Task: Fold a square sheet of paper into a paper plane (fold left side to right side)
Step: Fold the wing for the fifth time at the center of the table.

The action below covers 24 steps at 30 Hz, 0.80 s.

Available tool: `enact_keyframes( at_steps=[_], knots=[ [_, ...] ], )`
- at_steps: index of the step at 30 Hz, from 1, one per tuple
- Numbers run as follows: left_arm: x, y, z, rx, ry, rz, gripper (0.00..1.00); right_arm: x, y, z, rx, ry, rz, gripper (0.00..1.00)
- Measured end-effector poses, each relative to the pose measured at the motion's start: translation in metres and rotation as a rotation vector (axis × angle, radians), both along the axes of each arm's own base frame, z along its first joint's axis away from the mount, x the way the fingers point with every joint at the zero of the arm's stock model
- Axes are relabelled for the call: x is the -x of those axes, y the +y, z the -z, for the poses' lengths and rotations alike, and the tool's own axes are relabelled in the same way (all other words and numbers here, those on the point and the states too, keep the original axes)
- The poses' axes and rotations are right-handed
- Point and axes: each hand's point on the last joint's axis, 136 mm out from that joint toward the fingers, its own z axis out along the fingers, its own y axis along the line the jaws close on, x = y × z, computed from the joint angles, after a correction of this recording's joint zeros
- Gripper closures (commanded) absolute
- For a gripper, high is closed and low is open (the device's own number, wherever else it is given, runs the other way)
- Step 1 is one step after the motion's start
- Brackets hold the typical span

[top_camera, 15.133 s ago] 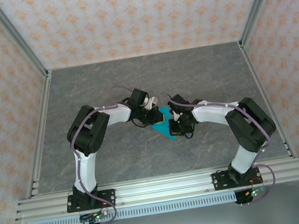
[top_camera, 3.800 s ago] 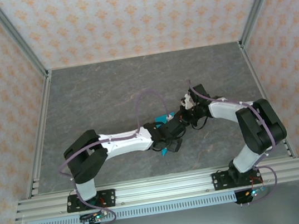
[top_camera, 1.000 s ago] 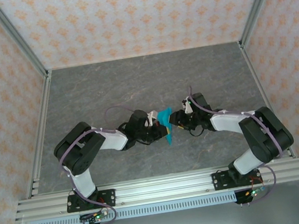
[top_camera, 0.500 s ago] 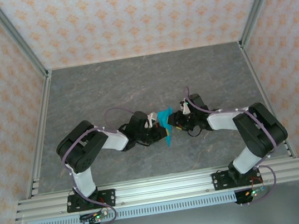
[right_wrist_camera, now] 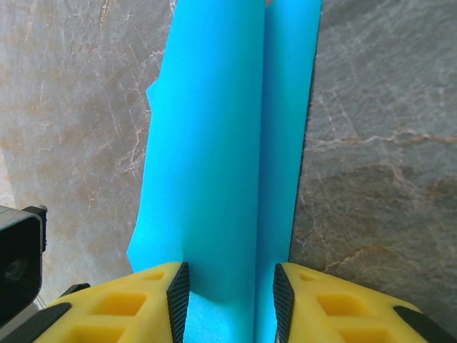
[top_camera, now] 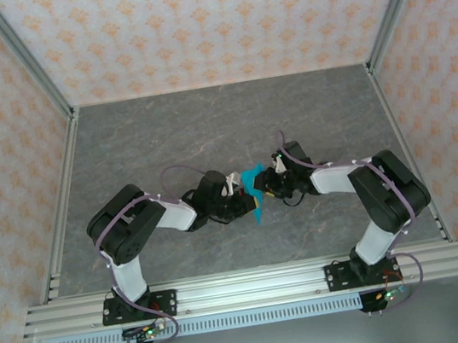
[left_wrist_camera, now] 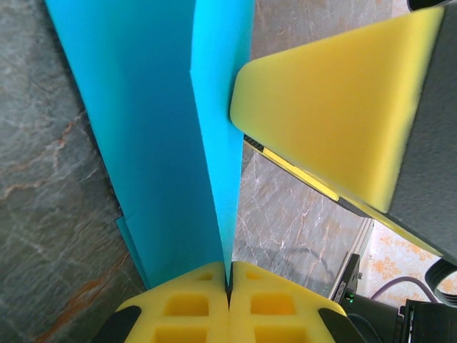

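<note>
The grey table (top_camera: pixel 162 130) is bearing two arms that are reaching in toward its middle. The folded blue paper (top_camera: pixel 254 187) is sitting over the table's middle, between them. The left gripper (left_wrist_camera: pixel 229 275) is pinching one edge of the paper, its pads pressed together. The right gripper (right_wrist_camera: pixel 230 275) is straddling the paper, its fingers (right_wrist_camera: pixel 153 300) standing apart.

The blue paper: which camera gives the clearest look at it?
The right wrist view: the blue paper runs up the whole frame, its crease plain. The left wrist view shows the paper too, a yellow pad crowding its right edge. In the top view the paper is a small, distant sliver.
</note>
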Motion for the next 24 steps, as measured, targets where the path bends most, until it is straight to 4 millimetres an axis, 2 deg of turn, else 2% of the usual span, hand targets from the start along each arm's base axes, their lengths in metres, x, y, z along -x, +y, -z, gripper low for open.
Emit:
enact_keyframes(
  at_steps=[14,21,24],
  knots=[
    [0.001,0.004,0.001,-0.018,-0.001,0.005,0.76,-0.001,0.0,0.004,0.025,0.044,0.002,0.61],
    [-0.006,0.016,-0.017,-0.016,-0.035,-0.015,0.62,-0.001,0.0,0.004,0.027,0.05,0.002,0.61],
    [-0.011,0.023,-0.026,-0.015,-0.046,-0.032,0.6,0.0,0.0,0.005,0.026,0.051,0.002,0.61]
  ],
)
